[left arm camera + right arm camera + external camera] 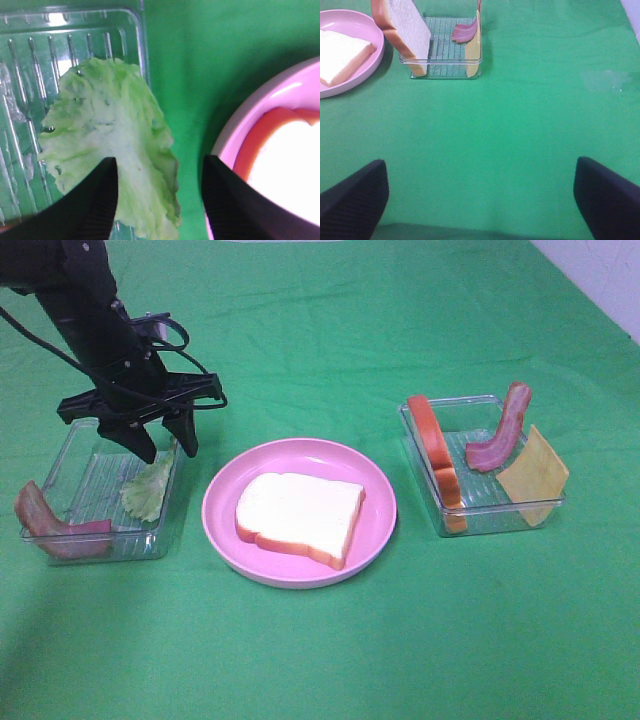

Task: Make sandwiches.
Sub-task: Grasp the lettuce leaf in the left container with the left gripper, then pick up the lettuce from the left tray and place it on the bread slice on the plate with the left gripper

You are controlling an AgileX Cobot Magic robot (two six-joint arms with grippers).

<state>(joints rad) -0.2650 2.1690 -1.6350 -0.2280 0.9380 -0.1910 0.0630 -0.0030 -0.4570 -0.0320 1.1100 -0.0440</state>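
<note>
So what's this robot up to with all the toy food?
It is building a toy sandwich. The left claw hangs open over the lettuce leaf at the left tray, not gripping it yet. One bread slice lies on the pink plate. A second slice, bacon and cheese wait in the right tray; the right claw is open above bare cloth.

Pink round plate (300, 455) sits mid-frame on a green cloth (320, 660), between two clear ribbed plastic trays, left tray (85, 475) and right tray (470, 420), each near the plate but apart from it; cloth lightly creased.
</note>
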